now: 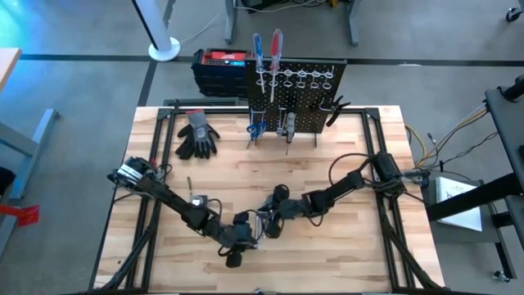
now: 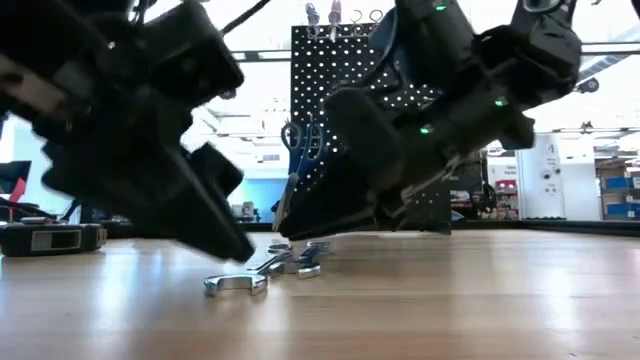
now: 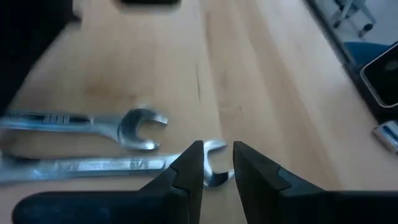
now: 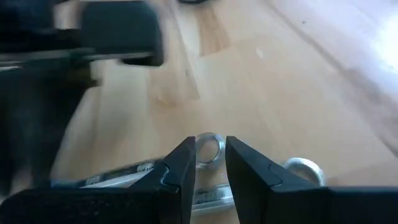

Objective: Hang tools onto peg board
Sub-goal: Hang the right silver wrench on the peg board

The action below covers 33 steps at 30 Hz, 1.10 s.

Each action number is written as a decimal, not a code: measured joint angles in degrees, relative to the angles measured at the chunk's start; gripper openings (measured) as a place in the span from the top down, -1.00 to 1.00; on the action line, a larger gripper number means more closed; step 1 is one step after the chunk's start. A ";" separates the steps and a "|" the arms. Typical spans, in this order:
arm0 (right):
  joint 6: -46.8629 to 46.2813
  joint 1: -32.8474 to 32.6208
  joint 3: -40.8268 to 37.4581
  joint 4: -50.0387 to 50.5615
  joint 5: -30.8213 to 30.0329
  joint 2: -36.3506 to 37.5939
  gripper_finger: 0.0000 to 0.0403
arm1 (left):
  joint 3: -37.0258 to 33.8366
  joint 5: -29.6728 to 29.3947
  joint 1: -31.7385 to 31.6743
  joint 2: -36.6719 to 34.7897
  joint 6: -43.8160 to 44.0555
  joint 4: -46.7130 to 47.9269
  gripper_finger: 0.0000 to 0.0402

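Here, silver open-ended wrenches, flat.

The pale planked wooden table looks smooth and matt. Just beside the matt black plastic fingers lie shiny silver metal wrenches, polished and reflective. The black perforated peg board looks like matt metal.

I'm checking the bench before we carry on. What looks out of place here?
Two wrenches lie flat on the table instead of on the peg board. The left hand and right hand are both low over them, slightly open. Gloves lie loose near the board.
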<state>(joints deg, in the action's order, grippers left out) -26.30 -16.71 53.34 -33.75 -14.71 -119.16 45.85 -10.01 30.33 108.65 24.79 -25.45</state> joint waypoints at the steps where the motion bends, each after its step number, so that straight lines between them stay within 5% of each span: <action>1: 0.07 0.13 1.12 0.87 0.03 -0.53 0.62 | 0.06 0.00 0.00 -0.57 -0.54 0.34 0.63; 12: -0.42 -0.29 0.39 6.42 -3.48 1.15 0.64 | -2.25 -16.26 -3.12 -10.46 -1.43 12.78 0.63; 21: 1.07 -1.51 -0.76 6.50 -5.39 4.43 0.60 | -3.58 -12.51 -10.37 -10.56 -4.70 10.34 0.63; 33: -2.80 -4.86 -7.66 8.18 -13.56 13.61 0.63 | -0.24 -8.64 -11.65 -5.64 -7.79 9.18 0.63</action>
<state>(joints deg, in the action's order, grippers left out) -29.10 -21.57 45.68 -25.57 -28.27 -105.55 45.61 -18.65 18.68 103.02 16.99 -16.27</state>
